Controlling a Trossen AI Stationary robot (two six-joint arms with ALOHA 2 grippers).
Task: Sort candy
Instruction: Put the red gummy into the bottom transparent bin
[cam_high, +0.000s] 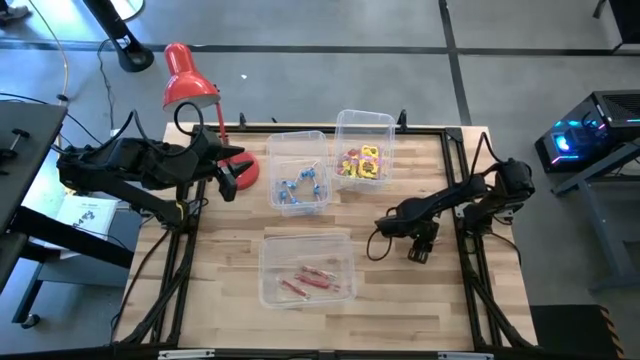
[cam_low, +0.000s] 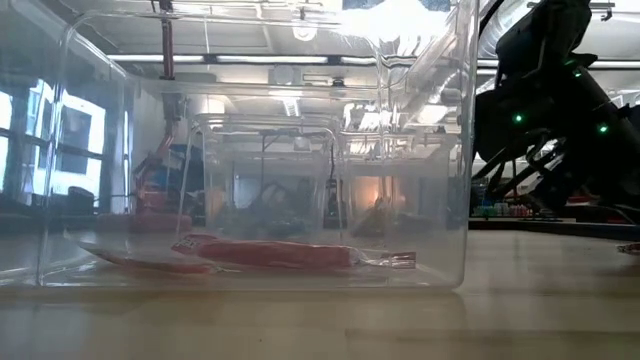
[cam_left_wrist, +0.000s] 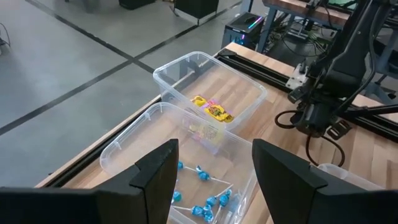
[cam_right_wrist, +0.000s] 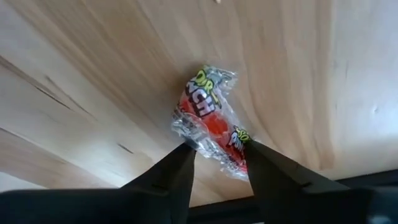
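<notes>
A red candy stick (cam_right_wrist: 211, 121) in a clear wrapper lies on the bare wood at the table's right. My right gripper (cam_right_wrist: 219, 152) (cam_high: 420, 250) is down over it, closing on it. My left gripper (cam_high: 232, 178) (cam_left_wrist: 214, 162) hangs open at the table's far left, beside the bin of blue twist-wrapped pieces (cam_high: 300, 188) (cam_left_wrist: 205, 202). Yellow packets (cam_high: 362, 162) (cam_left_wrist: 211, 109) lie in the far bin. Red sticks (cam_high: 308, 280) (cam_low: 265, 253) lie flat in the near bin. My right gripper has the red candy stick between its two open fingers, near one end of the wrapper (cam_right_wrist: 227, 155). The fingers come from above and lie across the stick. The stick's other end (cam_right_wrist: 208, 81) lies against the wooden table top.
Three clear plastic bins stand mid-table: the blue one (cam_high: 298, 140), the yellow one (cam_high: 364, 120) and the red one (cam_high: 306, 240). A red desk lamp (cam_high: 190, 85) stands at the far left corner. Black rails (cam_high: 470, 260) run along the table's sides. Bare wood lies around the right gripper.
</notes>
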